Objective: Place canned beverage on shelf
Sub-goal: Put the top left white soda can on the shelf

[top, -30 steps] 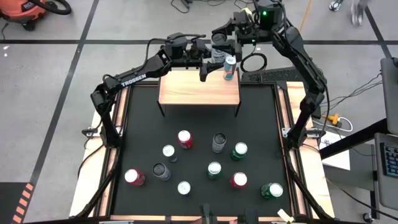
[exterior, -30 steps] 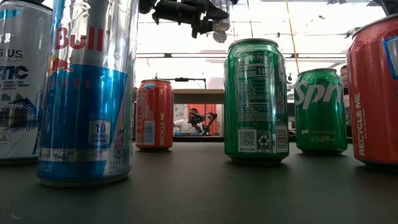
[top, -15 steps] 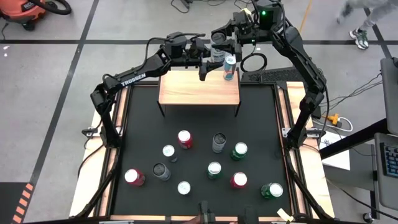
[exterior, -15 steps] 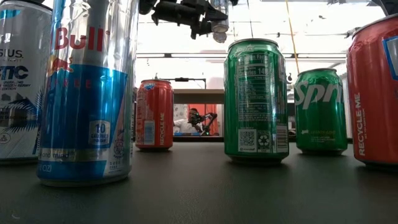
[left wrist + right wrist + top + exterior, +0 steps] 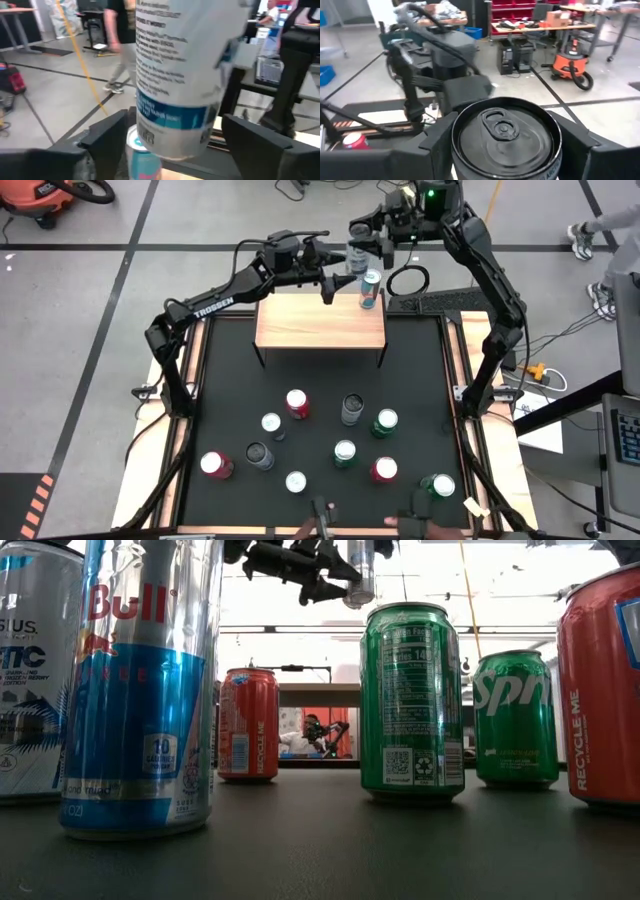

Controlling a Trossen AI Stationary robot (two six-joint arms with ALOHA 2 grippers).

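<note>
The shelf (image 5: 320,320) stands at the table's (image 5: 420,380) far edge, its board bare except for a blue-and-pink can (image 5: 370,288) upright at its far right corner. Above that far edge both grippers meet around a second can (image 5: 356,258), white with a blue band. The right gripper (image 5: 505,145) grasps it from either side just below its closed top. The left gripper (image 5: 175,135) has its fingers (image 5: 107,135) spread to each side of the can's body, clear of it. On the table's near half stand ten more cans, all upright and closed: red ones (image 5: 297,402), green ones (image 5: 385,421), silver ones (image 5: 271,423) and dark ones (image 5: 352,408). The nearest include a tall blue-and-silver can (image 5: 140,690).
</note>
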